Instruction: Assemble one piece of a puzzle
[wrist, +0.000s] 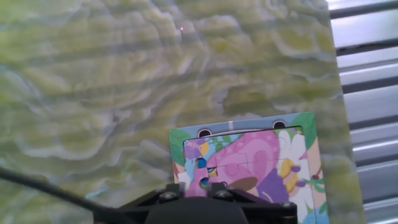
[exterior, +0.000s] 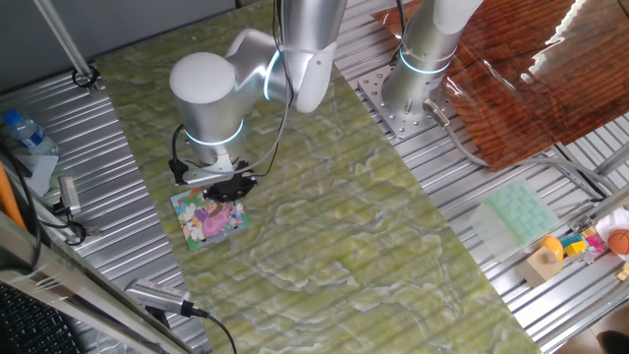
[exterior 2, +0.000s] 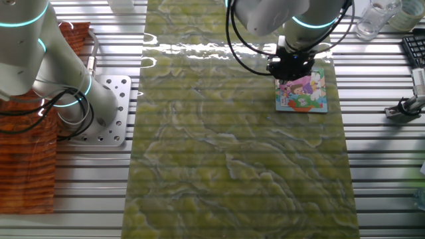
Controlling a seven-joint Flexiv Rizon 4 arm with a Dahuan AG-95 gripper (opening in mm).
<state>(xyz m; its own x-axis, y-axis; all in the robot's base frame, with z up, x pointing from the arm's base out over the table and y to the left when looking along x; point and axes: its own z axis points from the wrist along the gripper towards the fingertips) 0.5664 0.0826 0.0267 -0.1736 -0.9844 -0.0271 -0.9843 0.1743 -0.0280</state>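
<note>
From my hand view, the gripper [wrist: 202,198] body fills the bottom edge and I can't tell if its fingers are spread or closed; they're hidden under the housing. Right below it sits the puzzle [wrist: 261,168], its teal border and pink-and-white cartoon facing up on the green marbled mat [wrist: 124,93]. The loose piece I can't pick out anywhere; it's too small or hidden. In one fixed view the gripper [exterior: 230,190] sits over the puzzle's [exterior: 209,220] upper edge, apparently touching it. Farther off, a pale green tray [exterior: 518,212] and toy blocks [exterior: 546,258] lie on the slatted metal table [exterior: 452,177], well apart from the puzzle. A water bottle [exterior: 26,134] lies at far left.
</note>
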